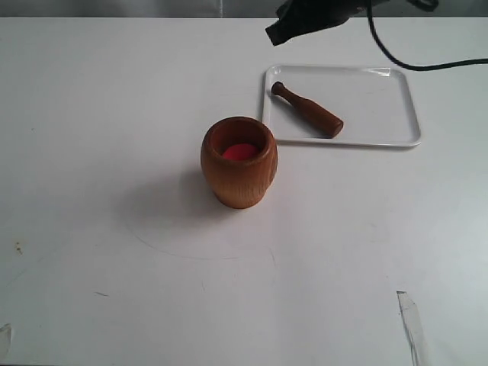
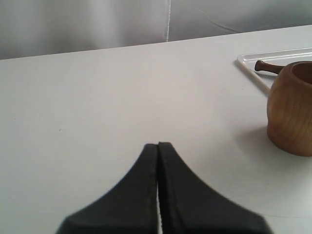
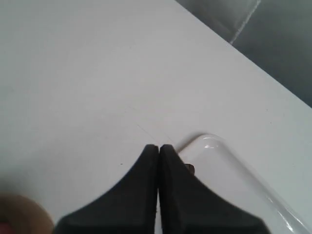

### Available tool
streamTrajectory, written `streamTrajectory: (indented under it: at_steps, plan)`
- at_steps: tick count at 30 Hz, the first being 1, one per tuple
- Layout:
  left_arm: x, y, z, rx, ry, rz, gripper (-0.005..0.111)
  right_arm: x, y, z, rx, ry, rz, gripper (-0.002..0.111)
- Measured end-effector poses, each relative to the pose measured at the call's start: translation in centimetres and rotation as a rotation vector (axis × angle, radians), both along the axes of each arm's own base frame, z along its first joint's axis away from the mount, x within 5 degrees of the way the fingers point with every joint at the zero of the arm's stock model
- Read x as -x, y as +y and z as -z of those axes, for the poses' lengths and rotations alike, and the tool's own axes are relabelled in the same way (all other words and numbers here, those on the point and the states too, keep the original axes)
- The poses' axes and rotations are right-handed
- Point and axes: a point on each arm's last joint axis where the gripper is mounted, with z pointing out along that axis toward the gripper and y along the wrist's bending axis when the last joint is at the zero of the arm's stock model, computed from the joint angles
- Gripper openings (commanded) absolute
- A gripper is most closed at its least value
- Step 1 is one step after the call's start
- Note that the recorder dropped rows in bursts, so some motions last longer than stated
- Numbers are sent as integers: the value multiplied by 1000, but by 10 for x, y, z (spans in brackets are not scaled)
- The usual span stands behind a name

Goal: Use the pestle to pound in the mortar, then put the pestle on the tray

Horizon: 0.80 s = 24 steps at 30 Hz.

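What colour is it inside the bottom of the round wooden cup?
Red, at the bottom of the rounded orange-brown wooden mortar; the exterior view shows it best.

- The left gripper is matte black all over. Its two fingers are broad at the base and taper in a smooth curve to narrow tips.
- Fine ridging lines the inner edges of those fingers, with a thin pale seam between them.
- The right gripper looks the same, with two black wedge-like fingers, wide at the base and pointed at the end.
- In the exterior view the right arm shows as a black, angular housing.
- A thin black cable trails from it in a loose curve.
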Motion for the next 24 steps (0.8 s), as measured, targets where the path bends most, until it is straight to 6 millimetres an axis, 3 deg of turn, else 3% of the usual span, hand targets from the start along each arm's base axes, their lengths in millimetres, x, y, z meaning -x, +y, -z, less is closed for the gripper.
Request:
streamTrajectory:
  at_steps: [9, 14, 20, 24]
  plan:
    - [0, 0, 0, 0, 0, 0, 0, 87, -47, -65, -111, -104, 10, 0]
    - [0, 0, 0, 0, 0, 0, 0, 147, -80, -97, -180, -184, -20, 0]
    - [0, 0, 0, 0, 0, 0, 0, 210, -110, -116, -259, -220, -90, 0]
    - [0, 0, 0, 0, 0, 0, 0, 242, -126, -119, -308, -250, -120, 0]
